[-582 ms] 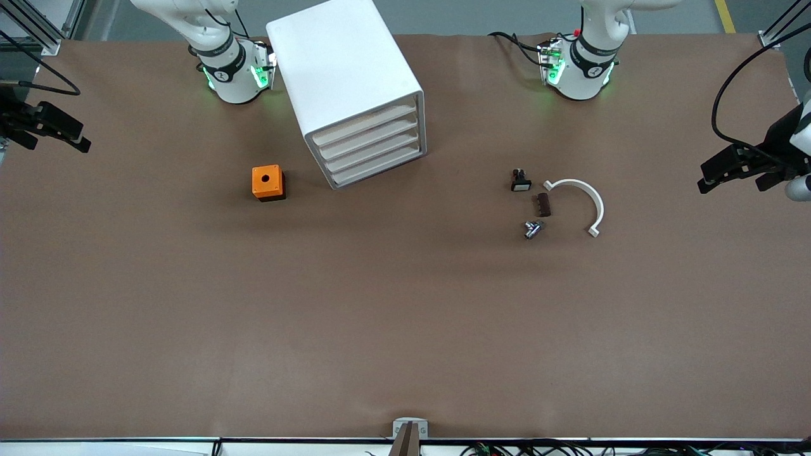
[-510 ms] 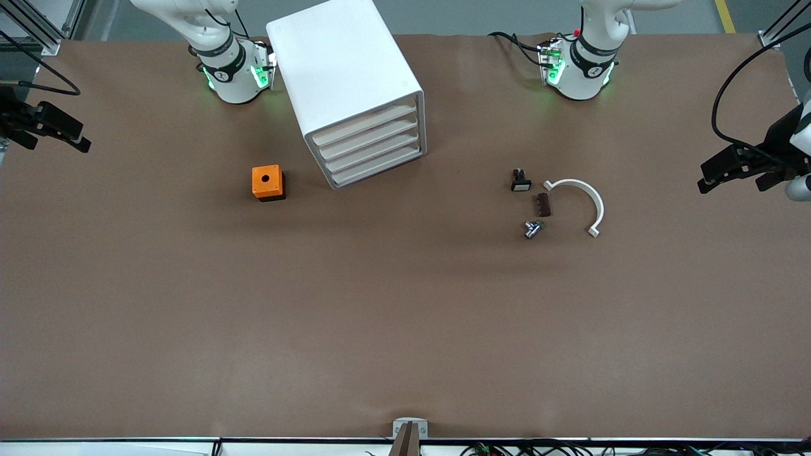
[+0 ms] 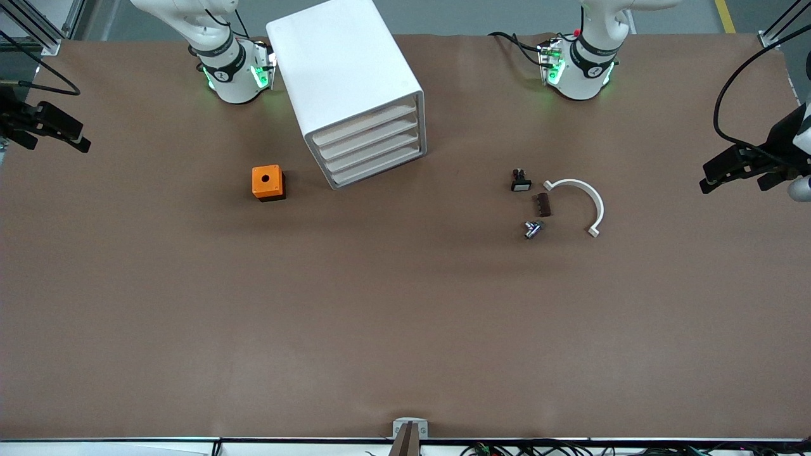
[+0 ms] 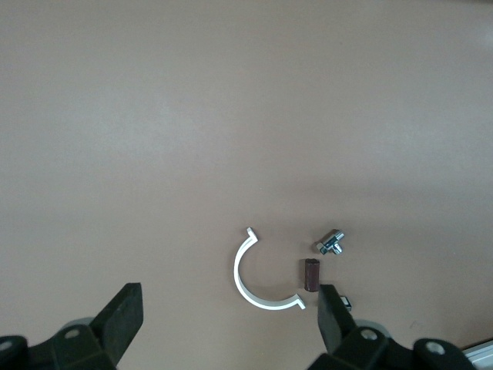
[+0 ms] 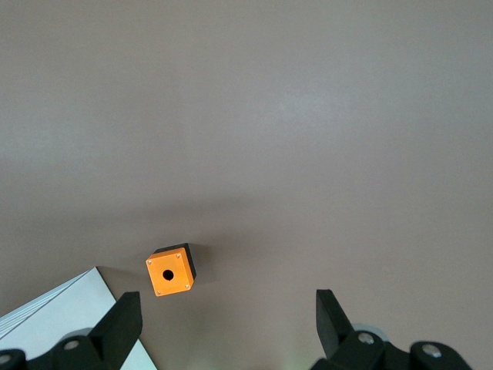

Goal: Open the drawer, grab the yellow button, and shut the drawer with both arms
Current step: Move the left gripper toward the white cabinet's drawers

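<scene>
A white drawer cabinet (image 3: 355, 95) stands near the right arm's base, and all its drawers (image 3: 370, 149) are shut. Its corner also shows in the right wrist view (image 5: 46, 324). The button is visible in the front view. My right gripper (image 3: 57, 144) hangs open and empty, high over the right arm's end of the table; in the right wrist view (image 5: 227, 312) its jaws stand wide apart. My left gripper (image 3: 730, 183) hangs open and empty, high over the left arm's end; in the left wrist view (image 4: 229, 308) its jaws are wide too.
An orange cube with a hole (image 3: 267, 182) (image 5: 171, 271) sits beside the cabinet. Toward the left arm's end lie a small black part with a white face (image 3: 520, 182), a brown part (image 3: 543, 204) (image 4: 310, 274), a metal fitting (image 3: 533, 228) (image 4: 332, 242) and a white half ring (image 3: 586, 202) (image 4: 243, 281).
My left gripper has drifted very slightly toward its end of the table. Nothing else has moved.
</scene>
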{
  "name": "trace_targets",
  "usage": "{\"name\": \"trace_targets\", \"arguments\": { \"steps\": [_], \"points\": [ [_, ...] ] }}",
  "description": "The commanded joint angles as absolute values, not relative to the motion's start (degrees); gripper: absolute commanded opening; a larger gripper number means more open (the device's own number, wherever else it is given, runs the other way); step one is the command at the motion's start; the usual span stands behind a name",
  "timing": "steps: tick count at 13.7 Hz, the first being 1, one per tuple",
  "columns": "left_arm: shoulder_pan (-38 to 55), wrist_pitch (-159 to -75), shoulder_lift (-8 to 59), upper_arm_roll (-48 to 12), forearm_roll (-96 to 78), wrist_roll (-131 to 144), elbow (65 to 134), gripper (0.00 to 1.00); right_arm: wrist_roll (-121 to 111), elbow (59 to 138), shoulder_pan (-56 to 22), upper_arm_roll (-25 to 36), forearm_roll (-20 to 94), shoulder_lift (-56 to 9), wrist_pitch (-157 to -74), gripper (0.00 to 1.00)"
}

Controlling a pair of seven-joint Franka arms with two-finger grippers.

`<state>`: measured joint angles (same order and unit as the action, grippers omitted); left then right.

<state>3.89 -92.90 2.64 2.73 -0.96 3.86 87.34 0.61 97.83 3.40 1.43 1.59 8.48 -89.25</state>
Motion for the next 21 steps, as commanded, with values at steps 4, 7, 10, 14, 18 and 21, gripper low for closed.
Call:
{"name": "trace_targets", "arguments": {
  "steps": [4,7,10,14,18,21],
  "points": [
    [2.7,-92.9,7.1,2.7,-1.1,4.1,87.1,1.00,-0.4,99.1,4.2,1.1,2.1,9.9,-89.3,1.00],
    [3.3,-93.0,11.5,2.7,-0.4,4.0,87.1,1.00,-0.4,99.1,4.2,1.1,2.0,9.8,-89.3,1.00],
    [5.0,-93.0,15.5,2.3,-1.0,4.2,86.9,1.00,-0.4,99.1,4.2,1.1,2.0,9.9,-89.2,1.00],
    [10.2,-90.4,19.2,2.1,-8.2,11.3,83.9,1.00,-0.4,99.1,4.2,1.1,1.8,9.9,-89.3,1.00],
    [16.4,-87.0,23.5,1.9,-18.0,34.5,78.7,1.00,-0.3,99.1,4.1,1.0,0.4,9.9,-89.6,1.00],
    [19.5,-86.7,25.7,1.8,-27.2,51.9,77.5,1.00,-0.3,99.1,4.2,1.0,0.4,9.9,-89.6,1.00]
  ]
}}
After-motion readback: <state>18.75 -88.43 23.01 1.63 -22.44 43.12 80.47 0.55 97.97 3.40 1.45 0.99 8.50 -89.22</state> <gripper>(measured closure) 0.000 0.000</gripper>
